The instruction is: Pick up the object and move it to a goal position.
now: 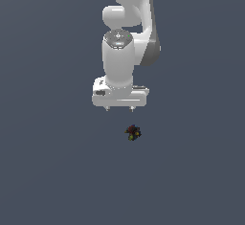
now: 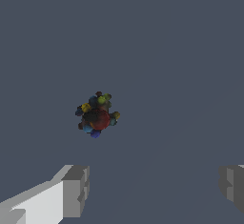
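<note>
Dark and speckled with red, yellow, green and blue, your object lies on the plain grey table, apart from your white gripper and toward the exterior view's right of it. Your gripper's fingers are spread wide, holding nothing.

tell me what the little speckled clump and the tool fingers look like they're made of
Speckled clump: a dark, matte core studded with red, yellow, green and blue beads. It could be plastic, but this simulator render leaves it open.

Tool fingers: flat grey blocky pads on white bodies. They look like hard plastic or painted metal, with no gloss or texture to settle it.
</note>
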You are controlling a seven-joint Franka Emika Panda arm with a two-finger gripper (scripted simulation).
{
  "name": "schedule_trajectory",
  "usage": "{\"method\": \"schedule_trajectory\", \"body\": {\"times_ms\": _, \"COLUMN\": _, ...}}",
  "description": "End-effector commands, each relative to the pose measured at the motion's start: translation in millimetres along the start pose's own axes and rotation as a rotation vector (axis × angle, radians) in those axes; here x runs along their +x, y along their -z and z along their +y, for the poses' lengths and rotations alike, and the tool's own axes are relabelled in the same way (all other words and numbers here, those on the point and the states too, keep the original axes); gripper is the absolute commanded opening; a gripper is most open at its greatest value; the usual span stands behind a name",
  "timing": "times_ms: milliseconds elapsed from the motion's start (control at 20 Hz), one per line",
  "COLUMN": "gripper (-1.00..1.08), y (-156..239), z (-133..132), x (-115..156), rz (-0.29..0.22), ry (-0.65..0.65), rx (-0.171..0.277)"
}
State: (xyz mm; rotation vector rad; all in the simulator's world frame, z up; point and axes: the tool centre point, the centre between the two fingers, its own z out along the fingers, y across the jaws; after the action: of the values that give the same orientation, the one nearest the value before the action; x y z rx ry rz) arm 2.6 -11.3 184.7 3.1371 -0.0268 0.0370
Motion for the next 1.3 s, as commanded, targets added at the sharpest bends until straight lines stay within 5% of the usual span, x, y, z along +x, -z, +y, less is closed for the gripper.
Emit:
{"method": "schedule_trajectory", "body": {"times_ms": 0, "gripper": 1.00, "y": 0, "z": 0, "x": 0, "rz": 0.000, "ry": 0.000, "rx": 0.000}}
{"method": "schedule_trajectory", "body": {"times_ms": 750, "gripper": 1.00, "y": -12, "z": 10, "x": -6, "rz": -0.029, "ry": 0.003, "rx": 0.004}}
{"method": "schedule_trajectory", "body": {"times_ms": 1250, "gripper": 1.00, "y": -21, "z": 3, "x": -2, "rz": -0.030, "ry": -0.108, "rx": 0.005}}
